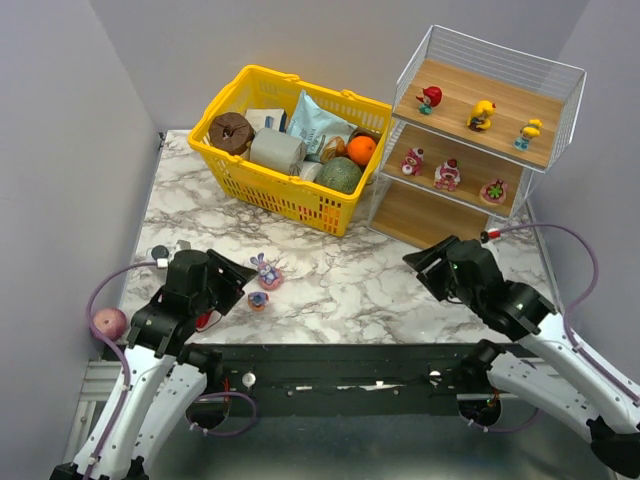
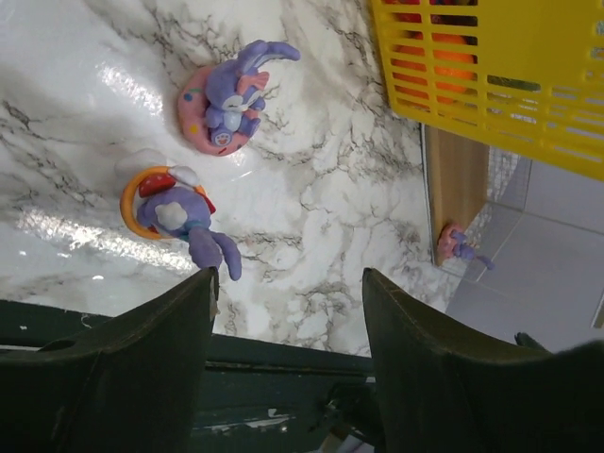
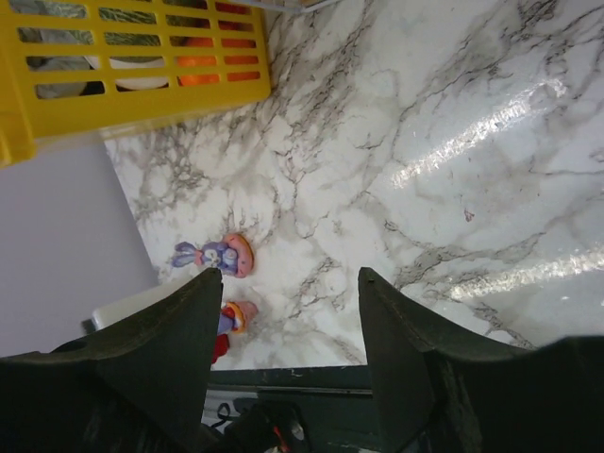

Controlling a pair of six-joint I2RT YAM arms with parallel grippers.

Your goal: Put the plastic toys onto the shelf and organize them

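The shelf (image 1: 560, 110) stands at the back right. Its top board holds a red figure (image 1: 431, 98) and two yellow ducks (image 1: 482, 115). Three pink figures (image 1: 447, 175) line the middle board. A pink and purple toy (image 2: 454, 244) sits on the bottom board's edge, in the left wrist view only. On the marble lie a purple bunny on a pink ring (image 1: 267, 272) (image 2: 222, 99) and a smaller bunny with an orange ring (image 1: 258, 300) (image 2: 175, 215). My left gripper (image 1: 240, 274) (image 2: 289, 278) is open just left of both. My right gripper (image 1: 426, 262) (image 3: 288, 276) hangs open before the bottom board, empty.
A yellow basket (image 1: 262, 190) of groceries stands beside the shelf at the back. A small red piece (image 1: 206, 320) lies under my left arm. A pink ball (image 1: 108, 322) sits off the table's left edge. Grey walls close in on both sides.
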